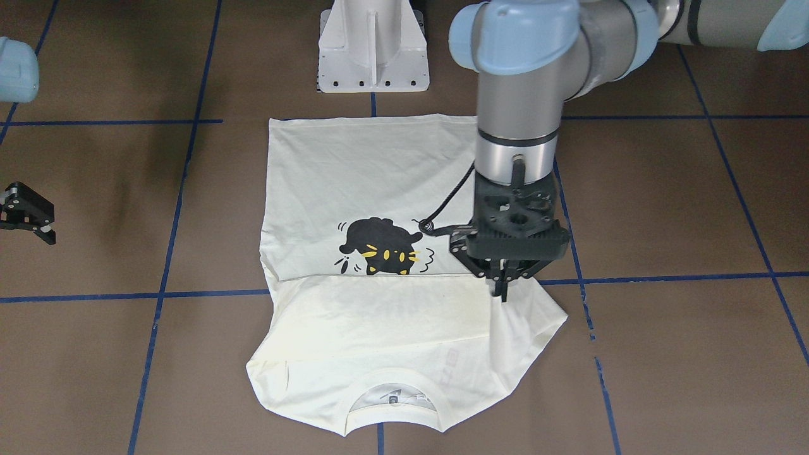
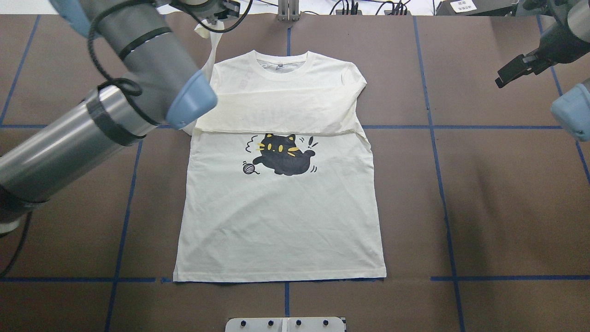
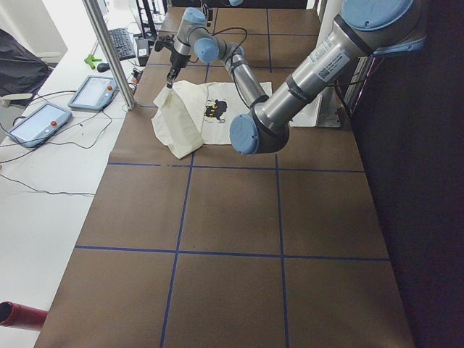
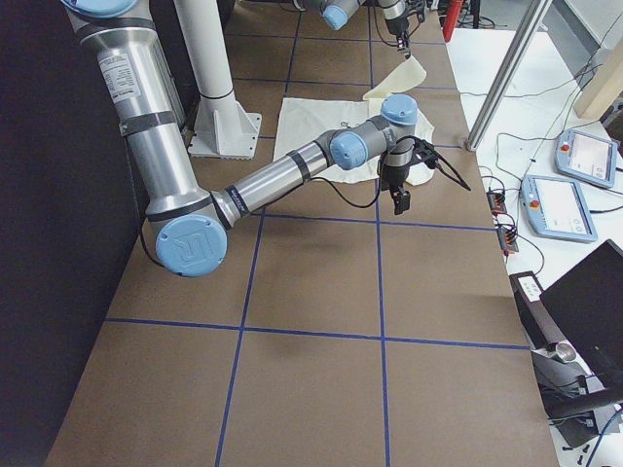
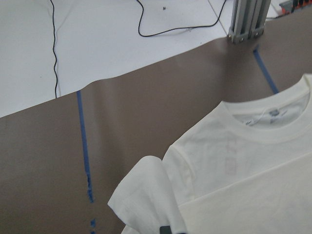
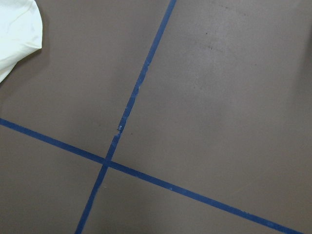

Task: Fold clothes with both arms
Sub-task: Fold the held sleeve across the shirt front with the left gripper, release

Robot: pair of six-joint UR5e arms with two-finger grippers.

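Note:
The cream-white T-shirt (image 2: 276, 221) lies flat on the brown table with the black cat print (image 2: 283, 157) facing up and its collar at the far side. A sleeve is folded across the chest (image 1: 379, 316). My left gripper (image 1: 504, 287) is shut on the sleeve at the shirt's left shoulder and holds that cloth up off the table (image 3: 176, 123). In the left wrist view the raised sleeve (image 5: 146, 200) hangs below the camera. My right gripper (image 1: 39, 229) hovers open and empty beside the shirt's other side, well apart from it (image 2: 502, 77).
The white pedestal base (image 1: 373, 50) stands at the robot's side of the table, just behind the shirt's hem. Blue tape lines (image 6: 131, 102) grid the tabletop. Beyond the far edge are a metal post (image 3: 109, 51), control tablets (image 3: 94, 90) and cables.

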